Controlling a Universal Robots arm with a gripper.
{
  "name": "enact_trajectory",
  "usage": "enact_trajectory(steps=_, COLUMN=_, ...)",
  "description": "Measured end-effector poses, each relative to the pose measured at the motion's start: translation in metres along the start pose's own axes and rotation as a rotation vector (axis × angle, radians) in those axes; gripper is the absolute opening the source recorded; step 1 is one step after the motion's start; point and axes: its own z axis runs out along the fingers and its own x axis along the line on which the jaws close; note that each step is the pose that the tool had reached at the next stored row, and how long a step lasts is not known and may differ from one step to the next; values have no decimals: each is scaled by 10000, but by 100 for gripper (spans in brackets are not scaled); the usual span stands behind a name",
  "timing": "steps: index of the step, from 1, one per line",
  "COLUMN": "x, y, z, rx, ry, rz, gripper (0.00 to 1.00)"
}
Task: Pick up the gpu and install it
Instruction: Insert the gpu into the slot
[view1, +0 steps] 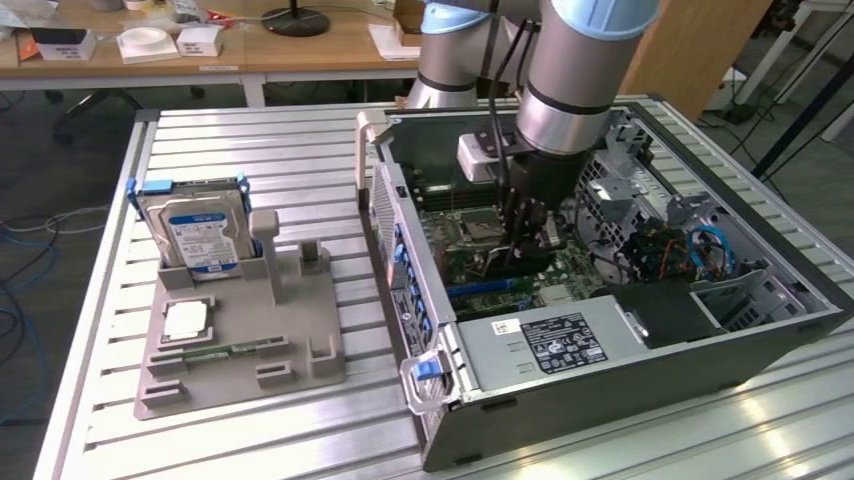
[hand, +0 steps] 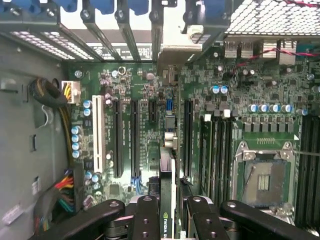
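Exterior view: high, angled into case (view1: 587, 400). Wrist view: behind tool (hand: 169, 204), near shared motherboard (hand: 150, 90).

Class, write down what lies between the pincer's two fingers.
The gpu, seen edge-on, lies gripped between the fingers; the wrist view shows it, over the motherboard.

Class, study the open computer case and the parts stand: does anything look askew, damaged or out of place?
Nothing stands out. The tool holds the gpu edge-on, parallel to the motherboard slots; the hard drive stands upright in the grey stand; nothing looks bent, broken or spilled.
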Motion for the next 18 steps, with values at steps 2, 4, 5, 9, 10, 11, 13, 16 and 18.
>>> enact_trajectory(steps=2, x=1, y=20, z=17, rx=0, ry=0, rz=0, gripper=26)
enact_trajectory(steps=4, x=1, y=23, z=19, rx=-1, ry=2, rz=0, gripper=26)
enact_trajectory(steps=5, x=1, y=23, z=20, rx=-1, ry=2, rz=-1, gripper=26)
enact_trajectory(steps=9, x=4, y=28, z=22, rx=1, ry=-3, rz=0, gripper=26)
enact_trajectory(steps=10, x=4, y=34, z=23, rx=1, ry=-2, rz=1, gripper=26)
enact_trajectory(steps=11, x=5, y=48, z=25, rx=1, ry=-1, rz=1, gripper=26)
enact_trajectory(steps=13, x=7, y=93, z=28, rx=0, ry=0, rz=-1, gripper=26)
enact_trajectory(steps=16, x=7, y=130, z=31, rx=1, ry=-1, rz=1, gripper=26)
enact_trajectory(steps=18, x=8, y=141, z=33, rx=0, ry=0, rz=1, gripper=26)
